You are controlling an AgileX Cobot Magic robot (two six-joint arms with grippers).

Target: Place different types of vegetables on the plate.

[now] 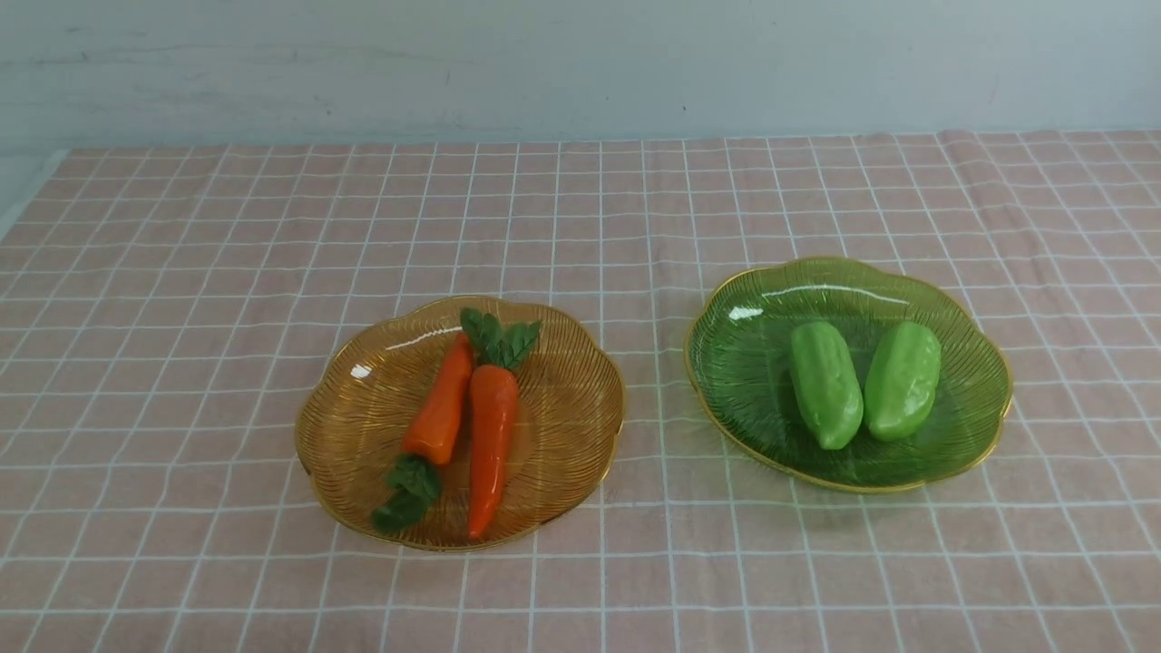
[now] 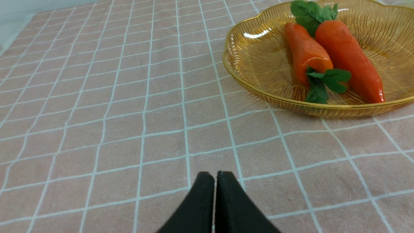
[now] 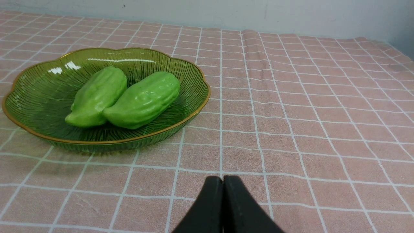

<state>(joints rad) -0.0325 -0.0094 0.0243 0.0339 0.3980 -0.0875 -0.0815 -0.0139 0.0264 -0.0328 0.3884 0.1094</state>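
- On the amber plate (image 1: pixel 562 453), left of the green plate (image 1: pixel 952 453), lie two carrots; the right carrot (image 1: pixel 492 435) points its tip towards the robot, the left carrot (image 1: pixel 440 408) its leafy end.
- On the green plate, two gourds (image 1: pixel 826 385) (image 1: pixel 903 381) lie lengthwise, near ends close together.
- Only the wrist views show the left gripper (image 2: pixel 215 176) and right gripper (image 3: pixel 223 179), each pressed together, empty.
- Checked cloth (image 1: pixel 635 580) lies beneath both plates.
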